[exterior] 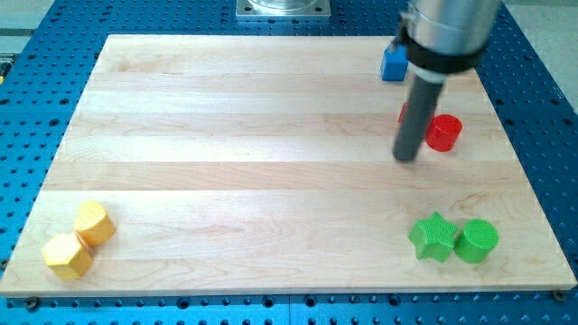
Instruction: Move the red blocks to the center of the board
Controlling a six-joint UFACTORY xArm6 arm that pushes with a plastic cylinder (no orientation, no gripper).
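The rod's tip [407, 159] is set down at the right of the board [253, 117], just left of the red cylinder [443, 133]; a second red block [402, 114] is mostly hidden behind the rod, and no gripper is fitted.

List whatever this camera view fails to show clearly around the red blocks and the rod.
- Second red block: camera view, mostly hidden behind the rod; only a sliver shows, shape unclear.
- Whether my tip touches the red cylinder on its right: one view cannot settle it.
- Blue block: its right side is covered by the arm's grey body; shape uncertain.
- Arm above the rod: cut off by the view's top.
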